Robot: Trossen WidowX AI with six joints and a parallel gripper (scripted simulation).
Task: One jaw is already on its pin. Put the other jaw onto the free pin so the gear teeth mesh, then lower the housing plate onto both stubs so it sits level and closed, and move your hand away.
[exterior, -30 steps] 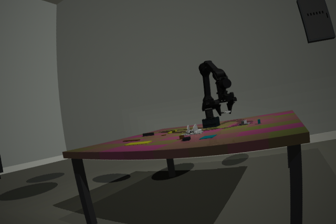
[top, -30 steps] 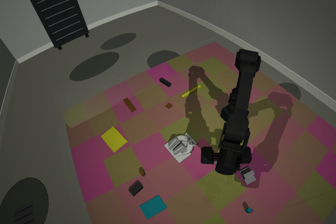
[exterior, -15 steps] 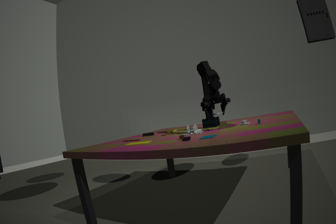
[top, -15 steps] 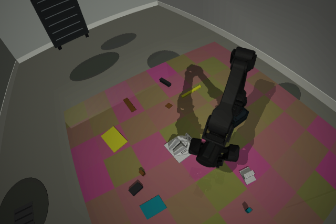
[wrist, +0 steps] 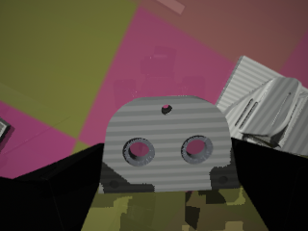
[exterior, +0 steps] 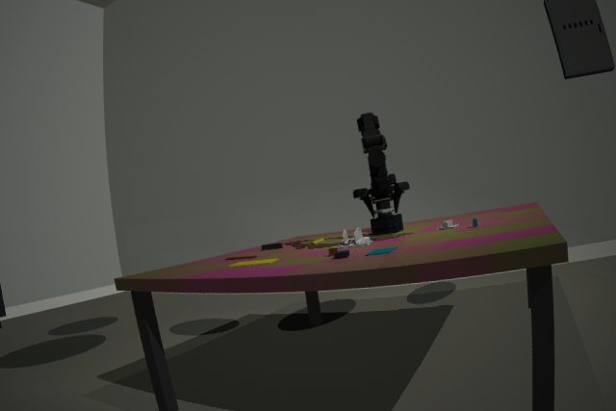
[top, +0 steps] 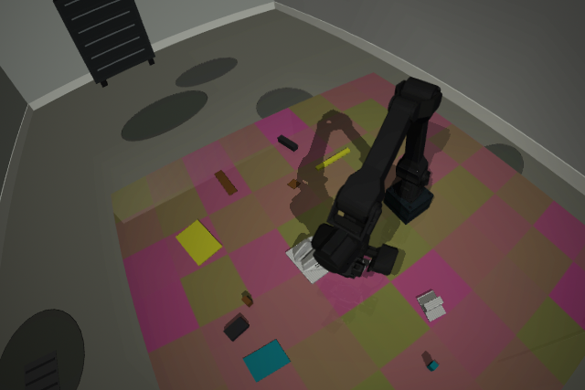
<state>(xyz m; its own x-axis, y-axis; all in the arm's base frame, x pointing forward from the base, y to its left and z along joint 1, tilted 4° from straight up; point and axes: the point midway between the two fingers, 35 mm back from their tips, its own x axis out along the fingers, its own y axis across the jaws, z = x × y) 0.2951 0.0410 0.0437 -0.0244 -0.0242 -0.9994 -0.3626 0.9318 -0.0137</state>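
My gripper (wrist: 166, 147) (exterior: 385, 213) is shut on the grey ribbed housing plate (wrist: 168, 173) (exterior: 383, 208), one finger against each side edge. The plate has two large round holes and is held above the table. The white gripper base (top: 313, 276) (exterior: 347, 245) lies on the table, to the right of the held plate in the wrist view (wrist: 241, 74). Two upright white jaws stand on the base in the exterior view; one jaw (wrist: 274, 111) shows clearly in the wrist view. The arm hides part of the base in the top view. I cannot tell whether the teeth mesh.
A small white stand (top: 432, 305) (exterior: 448, 225) and a teal peg (top: 432, 365) (exterior: 474, 222) are at the right. A teal sheet (top: 267, 359) (exterior: 382, 251), a black block (top: 236, 327) and a yellow sheet (top: 198, 241) lie in front. A yellow bar (top: 335, 157) lies farther back.
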